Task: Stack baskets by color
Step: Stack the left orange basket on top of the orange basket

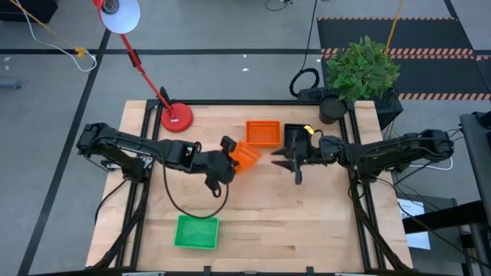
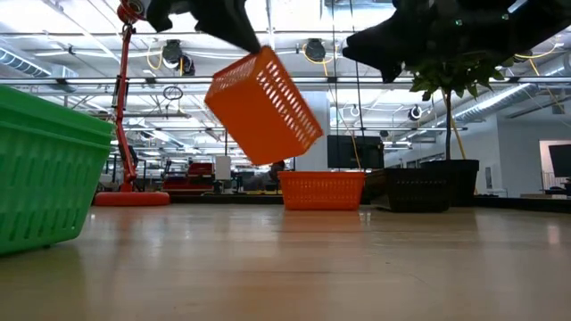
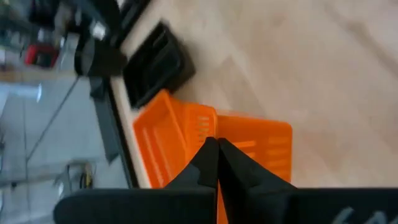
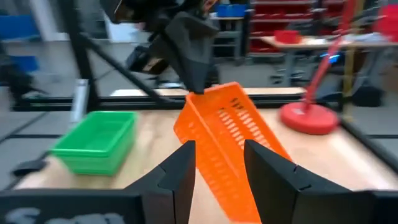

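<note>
Pinching one wall of an orange basket (image 1: 247,156), the left claw (image 1: 230,146) is carrying it tilted in the air above the bench (image 1: 261,222), well clear of the wood. That grip on the rim is probably meant to let the basket pass to the right claw; the other orange basket (image 1: 262,133) is sitting near the far edge, next to a black basket (image 1: 294,136). The right claw (image 1: 298,173) is hanging beside the lifted basket with its fingers spread and nothing in them. A green basket (image 1: 196,231) is waiting near the front edge. No readable writing or labels are showing.
</note>
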{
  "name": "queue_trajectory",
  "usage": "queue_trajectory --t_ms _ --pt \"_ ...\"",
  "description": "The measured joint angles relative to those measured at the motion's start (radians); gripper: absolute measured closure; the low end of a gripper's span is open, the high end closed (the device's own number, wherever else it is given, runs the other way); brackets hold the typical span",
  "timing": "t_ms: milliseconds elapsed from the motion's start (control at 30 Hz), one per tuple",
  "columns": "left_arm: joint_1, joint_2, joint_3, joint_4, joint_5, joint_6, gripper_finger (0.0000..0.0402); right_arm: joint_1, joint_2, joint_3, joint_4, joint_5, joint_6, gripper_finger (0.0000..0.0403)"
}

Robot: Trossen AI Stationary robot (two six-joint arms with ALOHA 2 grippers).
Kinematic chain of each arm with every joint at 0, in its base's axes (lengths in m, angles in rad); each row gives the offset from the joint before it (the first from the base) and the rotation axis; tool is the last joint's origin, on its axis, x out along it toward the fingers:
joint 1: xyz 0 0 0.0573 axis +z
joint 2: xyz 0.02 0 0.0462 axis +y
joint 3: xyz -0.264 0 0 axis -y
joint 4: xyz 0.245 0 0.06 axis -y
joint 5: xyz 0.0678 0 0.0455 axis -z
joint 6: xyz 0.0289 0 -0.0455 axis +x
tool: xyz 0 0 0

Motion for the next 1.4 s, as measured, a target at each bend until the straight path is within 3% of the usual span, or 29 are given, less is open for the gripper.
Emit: queue_trajectory --t_ms 100,300,733,833,967,1067,1167,1400 --pt "-0.01 0.0 0.0 0.066 0.051 0.054 0.04 0.0 0.035 0.02 -0.002 -0.087 0.021 0.0273" --pt "-0.012 0.0 0.0 0.137 0.151 0.117 0.04 0.001 0.14 0.073 -0.039 -0.149 0.001 0.0273" --pt "-0.012 0.0 -0.036 0.191 0.17 0.169 0.0401 -0.006 0.262 0.125 -0.051 -0.271 0.007 0.0275" --pt "-0.012 0.0 -0.037 0.192 0.17 0.171 0.0401 -0.013 0.278 0.126 -0.041 -0.283 0.008 0.0296" --pt "-0.012 0.0 -0.037 0.193 0.169 0.174 0.0401 -0.023 0.282 0.125 -0.038 -0.301 0.004 0.0353" --pt "-0.013 0.0 -0.037 0.193 0.136 0.173 0.0401 -0.025 0.282 0.125 -0.038 -0.318 -0.013 0.0391" --pt "-0.009 0.0 -0.037 0.194 0.089 0.135 0.039 -0.025 0.282 0.125 -0.038 -0.305 -0.014 0.0387" --pt "-0.006 0.0 -0.037 0.218 -0.103 0.008 0.0295 -0.034 0.246 0.125 -0.051 -0.289 -0.03 0.0396"
